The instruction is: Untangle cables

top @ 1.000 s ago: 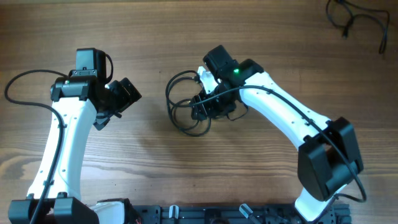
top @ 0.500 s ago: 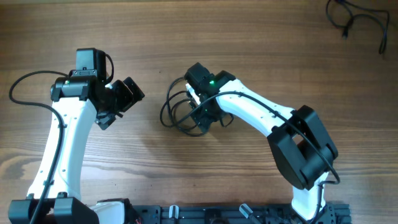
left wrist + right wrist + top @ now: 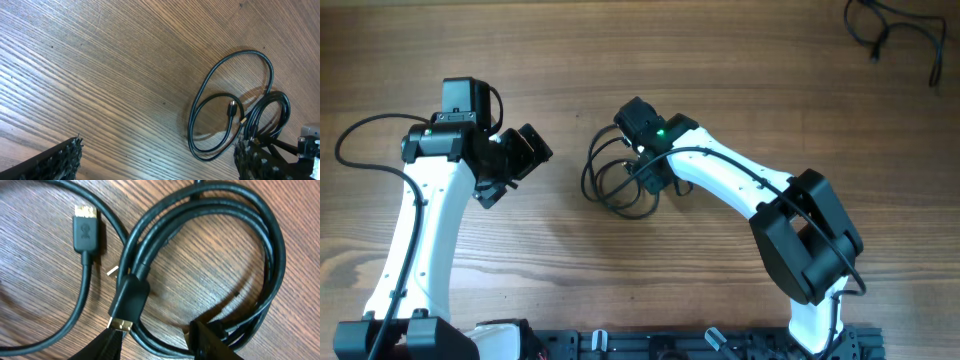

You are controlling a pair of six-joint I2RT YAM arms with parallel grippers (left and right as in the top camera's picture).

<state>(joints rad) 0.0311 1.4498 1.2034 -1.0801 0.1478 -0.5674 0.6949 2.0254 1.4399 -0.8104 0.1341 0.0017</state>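
Right claw [image 3: 155, 342]: narrowed astride thin black coiled cables [image 3: 131, 295], grip unconfirmed | left claw [image 3: 160, 162]: spread, idle | judgement: grasp imminent

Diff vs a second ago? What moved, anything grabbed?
The right arm swung left, elbow folding inward; the right claw now sits over the tangled cables, which slid slightly left. Its fingers straddle the strands, apart; no grip visible. The left claw, open, and the spare cable top right stayed put.
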